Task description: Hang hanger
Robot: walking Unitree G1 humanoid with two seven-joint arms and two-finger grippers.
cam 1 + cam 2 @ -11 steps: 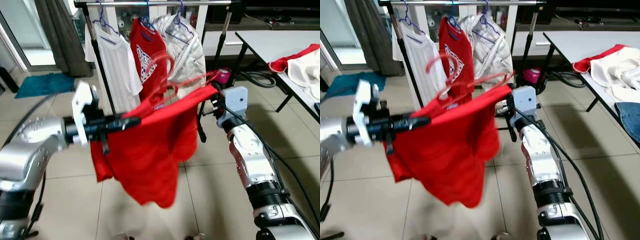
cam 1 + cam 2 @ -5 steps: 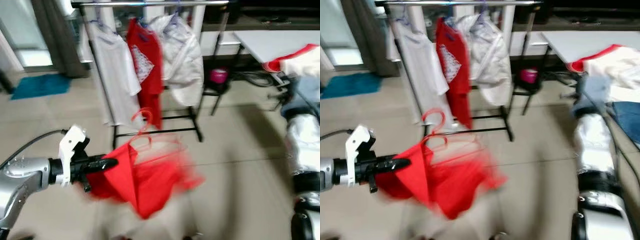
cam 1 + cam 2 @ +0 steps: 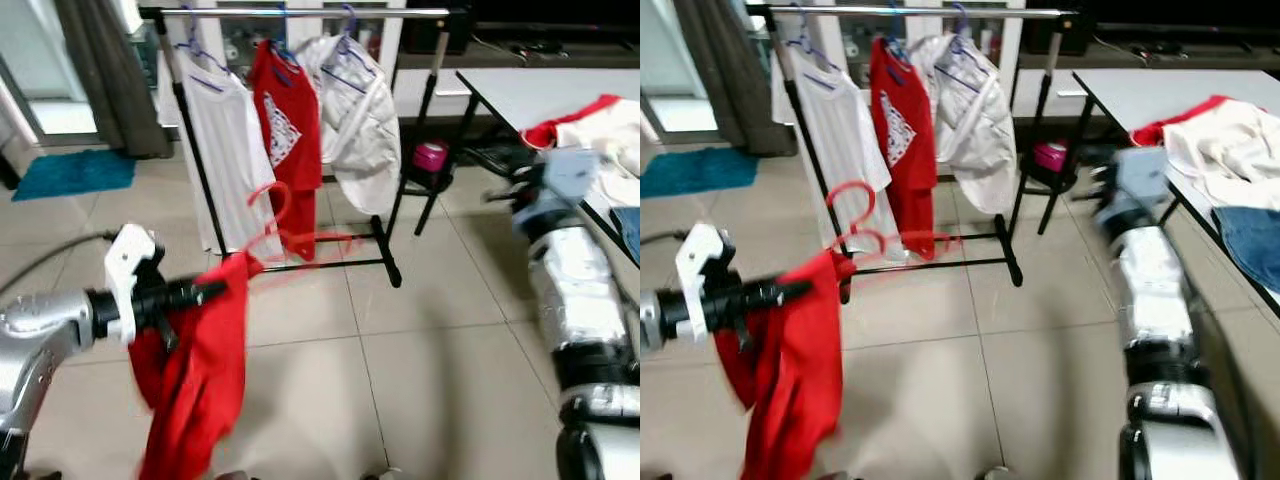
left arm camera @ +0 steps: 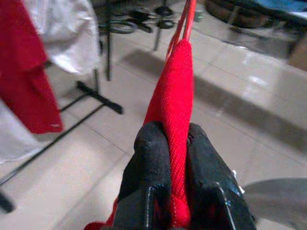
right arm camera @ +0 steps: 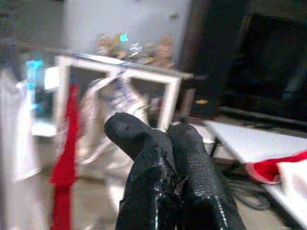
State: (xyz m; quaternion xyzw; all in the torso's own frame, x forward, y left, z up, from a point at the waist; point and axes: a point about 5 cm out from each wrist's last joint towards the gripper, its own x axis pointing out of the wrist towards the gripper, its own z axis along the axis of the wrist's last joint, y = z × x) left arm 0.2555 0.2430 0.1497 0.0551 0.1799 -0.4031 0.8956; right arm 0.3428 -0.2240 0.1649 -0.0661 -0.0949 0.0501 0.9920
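Left hand [image 4: 175, 158] pinches red shirt [image 3: 195, 375]; hanger [image 3: 290, 235] blurred; right hand [image 5: 165, 163] apparently closed, empty.

The red hanger [image 3: 285, 232] carries a red shirt [image 3: 195, 375] that hangs down limp from one shoulder. Its hook points up, tilted, in the air in front of the clothes rack [image 3: 300, 14], apart from the rail.

No readable text — shirt [image 3: 289, 128] print too blurred
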